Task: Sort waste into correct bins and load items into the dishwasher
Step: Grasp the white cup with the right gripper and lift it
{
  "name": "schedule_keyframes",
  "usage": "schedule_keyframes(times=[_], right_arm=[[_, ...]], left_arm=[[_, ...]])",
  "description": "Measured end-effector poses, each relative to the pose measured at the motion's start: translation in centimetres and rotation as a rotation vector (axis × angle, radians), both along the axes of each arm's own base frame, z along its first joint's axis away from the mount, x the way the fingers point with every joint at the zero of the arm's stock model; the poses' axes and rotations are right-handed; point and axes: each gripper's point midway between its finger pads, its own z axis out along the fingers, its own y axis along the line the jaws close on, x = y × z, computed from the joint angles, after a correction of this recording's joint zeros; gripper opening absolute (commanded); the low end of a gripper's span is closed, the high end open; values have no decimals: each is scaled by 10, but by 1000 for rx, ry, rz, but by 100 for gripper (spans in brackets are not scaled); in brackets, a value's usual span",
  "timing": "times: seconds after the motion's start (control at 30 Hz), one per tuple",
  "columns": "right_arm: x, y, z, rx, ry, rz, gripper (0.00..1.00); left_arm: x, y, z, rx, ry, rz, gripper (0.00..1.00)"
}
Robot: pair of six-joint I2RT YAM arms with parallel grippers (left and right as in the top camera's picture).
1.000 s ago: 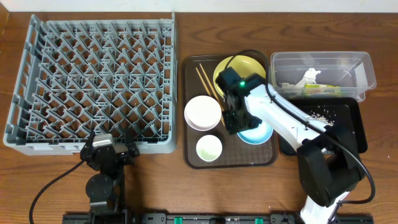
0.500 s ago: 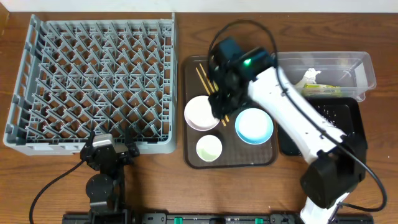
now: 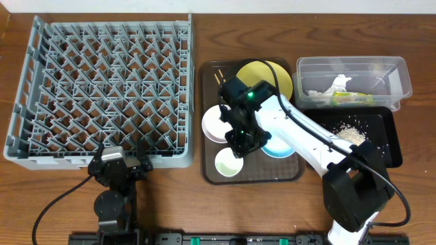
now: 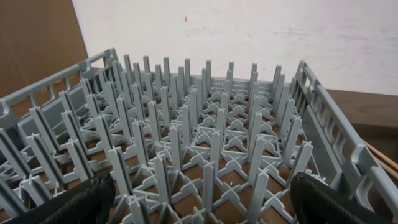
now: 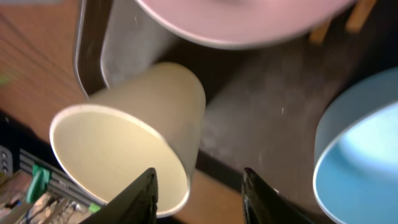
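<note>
We record the dish rack [image 3: 102, 88] as uniform grey, its pegs forming a regular grid pattern. The table [image 3: 204, 34] shows brown wood grain, and the serving tray [image 3: 211, 175] is a darker brown. We note a yellow plate [image 3: 274, 71], a white bowl [image 3: 215, 124], a light-blue bowl [image 3: 281, 148], a white cup [image 3: 229, 163] with a pale cream interior, and tan chopsticks [image 3: 220, 77]. The tub [image 3: 403, 80] is clear, the tissue [image 3: 338, 83] white, and the wrapper [image 3: 354, 99] green-yellow. The shallow tray [image 3: 394, 146] is black, speckled with white crumbs [image 3: 346, 131]

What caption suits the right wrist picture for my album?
Open right hand over a small white cup on a brown tray, white bowl and light-blue bowl nearby.
</note>
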Motion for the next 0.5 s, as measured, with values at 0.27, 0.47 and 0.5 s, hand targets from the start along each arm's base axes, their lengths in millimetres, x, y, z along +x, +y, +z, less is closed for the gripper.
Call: schedule_keyframes(times=[0.27, 0.47, 0.5], right_arm=[[-8, 6, -31, 9, -15, -8, 10], [-14, 2, -40, -10, 0, -26, 1], [-15, 1, -40, -11, 2, -27, 1]], left_arm=[[0, 0, 0, 0, 0, 0, 91], [0, 0, 0, 0, 0, 0, 91], [0, 0, 0, 0, 0, 0, 91]])
